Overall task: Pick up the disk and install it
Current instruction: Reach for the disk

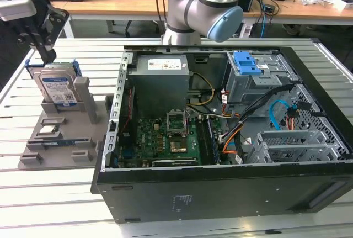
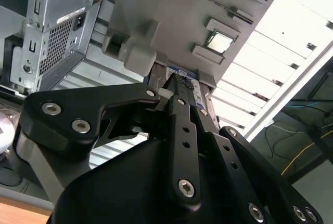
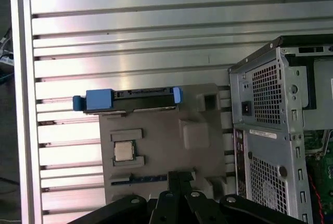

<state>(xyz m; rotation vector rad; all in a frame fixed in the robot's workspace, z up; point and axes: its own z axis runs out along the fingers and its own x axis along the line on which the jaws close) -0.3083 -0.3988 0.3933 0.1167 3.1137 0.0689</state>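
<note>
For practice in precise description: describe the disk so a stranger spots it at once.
On the exterior view's left of the open black computer case sits a grey plastic fixture tray. At its far end stands the flat silver-metal disk, upright on edge. Unlike the small parts lying flat, it wears a white-and-blue label and blue rails.

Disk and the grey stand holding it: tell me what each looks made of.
The disk: silvery body with a dull sheen, likely metal, under a white-and-blue label. Its blue rails look like matte plastic. The grey stand: uniform matte grey, blocky moulded shapes, probably plastic.
</note>
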